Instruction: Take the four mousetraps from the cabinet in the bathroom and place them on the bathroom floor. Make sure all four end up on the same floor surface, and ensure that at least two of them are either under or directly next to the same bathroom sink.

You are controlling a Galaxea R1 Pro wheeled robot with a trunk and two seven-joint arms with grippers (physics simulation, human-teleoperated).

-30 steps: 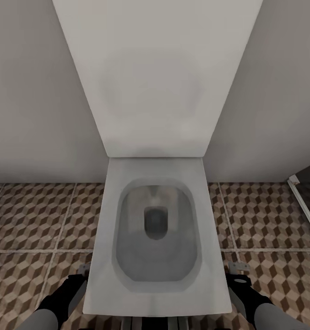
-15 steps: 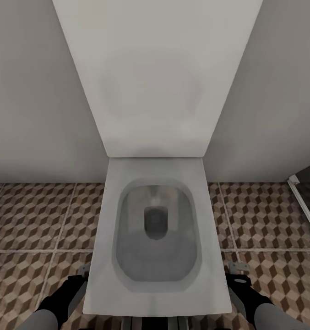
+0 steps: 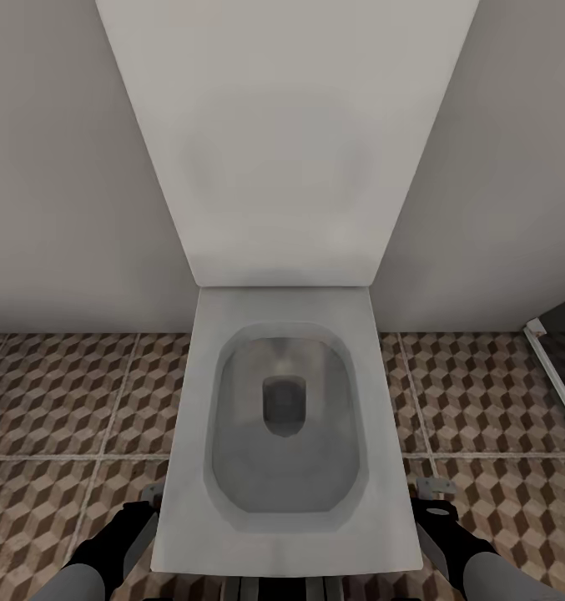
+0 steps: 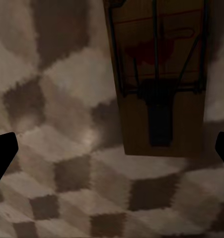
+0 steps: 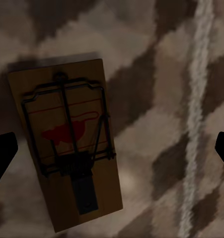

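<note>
The robot stands right in front of a white toilet [image 3: 286, 417] with its lid up against the wall. Both arms hang low, one on each side of the bowl, close to the bathroom floor [image 3: 57, 401] with its brown and cream cube pattern.

Under the left gripper [image 4: 112, 153] a mousetrap [image 4: 159, 79] lies flat on the tiles. The two dark fingertips [image 4: 2, 153] sit far apart at the edges of that view, so the jaws are wide and hold nothing. Under the right gripper [image 5: 112, 151] lies another mousetrap [image 5: 67, 144], with a red mark on its wooden board, beside a pale grout line [image 5: 196, 119]. Those jaws are wide too, and empty.

I think both traps have been set down here, and the hands are spread to let them go. The spot seems odd, because this is a toilet, not the sink. Two traps should end up by a sink.
</note>
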